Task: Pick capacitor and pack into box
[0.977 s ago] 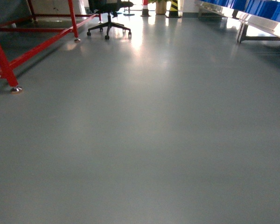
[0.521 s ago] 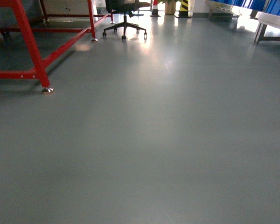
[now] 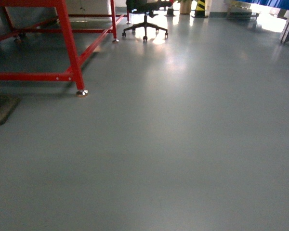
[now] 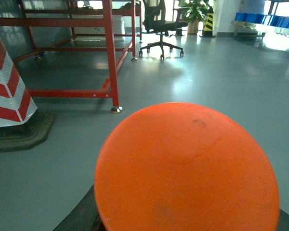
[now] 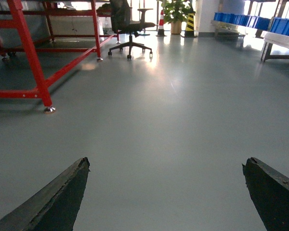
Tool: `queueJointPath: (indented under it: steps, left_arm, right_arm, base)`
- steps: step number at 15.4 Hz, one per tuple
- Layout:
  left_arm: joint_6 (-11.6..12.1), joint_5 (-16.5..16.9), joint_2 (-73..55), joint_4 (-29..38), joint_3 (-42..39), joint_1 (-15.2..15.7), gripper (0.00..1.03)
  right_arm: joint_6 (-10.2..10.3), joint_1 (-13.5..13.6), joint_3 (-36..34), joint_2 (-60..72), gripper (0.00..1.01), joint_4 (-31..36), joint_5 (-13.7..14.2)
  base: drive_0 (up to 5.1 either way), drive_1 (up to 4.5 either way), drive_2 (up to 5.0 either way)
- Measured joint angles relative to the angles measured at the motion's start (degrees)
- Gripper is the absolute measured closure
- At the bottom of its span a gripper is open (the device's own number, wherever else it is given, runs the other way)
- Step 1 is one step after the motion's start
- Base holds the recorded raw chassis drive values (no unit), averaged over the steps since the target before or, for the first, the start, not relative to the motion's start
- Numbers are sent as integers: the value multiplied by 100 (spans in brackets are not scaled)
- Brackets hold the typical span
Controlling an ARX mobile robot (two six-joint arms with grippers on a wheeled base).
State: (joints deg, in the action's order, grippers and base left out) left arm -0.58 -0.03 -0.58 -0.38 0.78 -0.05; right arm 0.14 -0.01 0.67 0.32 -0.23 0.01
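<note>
The head view shows grey floor [image 3: 183, 144], a red frame [image 3: 67, 48] and an office chair [image 3: 144, 24], with no box or capacitor in sight; the left wrist view is filled by an orange disc [image 4: 188, 168], that tool closed on it; the right tool [image 5: 166, 192] stands wide open over the floor.

Grey floor [image 3: 183, 144], red frame [image 3: 67, 48]
</note>
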Motion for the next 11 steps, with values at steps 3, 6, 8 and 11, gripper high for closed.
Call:
queueJointPath:
  steps: [3, 6, 8, 11]
  left_arm:
    - [0, 2, 0, -2, 0, 0, 59]
    - [0, -11, 0, -7, 0, 0, 59]
    - [0, 2, 0, 17, 0, 0, 59]
    - [0, 2, 0, 13, 0, 0, 59]
  right_arm:
    - [0, 0, 0, 0, 3, -4, -2]
    - [0, 0, 0, -2, 3, -13, 0]
    - [0, 0, 0, 0, 3, -9, 2]
    - [0, 0, 0, 0, 3, -2, 2]
  base:
    - [-497, 248, 248]
    - [-497, 248, 248]
    - [-497, 248, 248]
    - [-495, 250, 250]
